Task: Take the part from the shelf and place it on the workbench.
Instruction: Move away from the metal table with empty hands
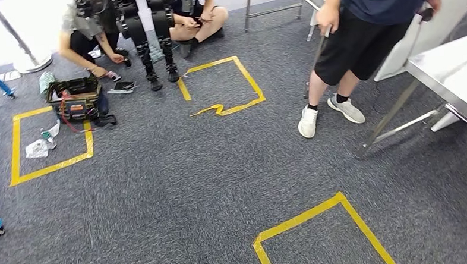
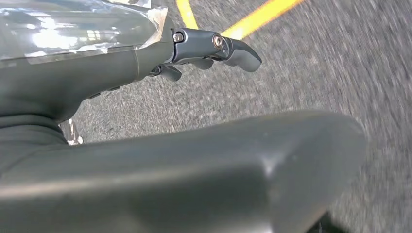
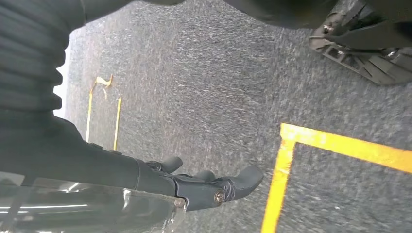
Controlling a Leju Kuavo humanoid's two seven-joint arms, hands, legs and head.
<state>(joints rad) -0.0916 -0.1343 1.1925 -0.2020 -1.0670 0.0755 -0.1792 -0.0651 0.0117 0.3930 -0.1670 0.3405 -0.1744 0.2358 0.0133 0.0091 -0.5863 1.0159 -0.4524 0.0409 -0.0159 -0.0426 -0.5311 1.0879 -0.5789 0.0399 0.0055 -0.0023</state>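
- Grey carpet floor (image 1: 180,182) with yellow tape squares (image 1: 318,223); steel workbench (image 1: 454,75) on the right, one person standing (image 1: 358,37) beside it, two people sitting (image 1: 90,37) further back.
- Left hand (image 2: 145,63), itself wrapped in clear plastic, is open and empty, fingers (image 2: 238,51) stretched out, floor below.
- Right hand (image 3: 160,179) the same: fingers (image 3: 243,179) extended over the floor, the shiny wrap (image 3: 97,208) on the hand itself; neither grasps anything.

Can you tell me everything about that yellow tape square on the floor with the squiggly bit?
The yellow tape square is stuck flat on the grey carpet, between the seated people and the standing person. It is made of thin bright strips forming an open outline. Its near edge has come loose and wrinkles into a zigzag, and its near left corner is missing. Nothing lies inside it. Another robot's feet stand just beside its left corner.
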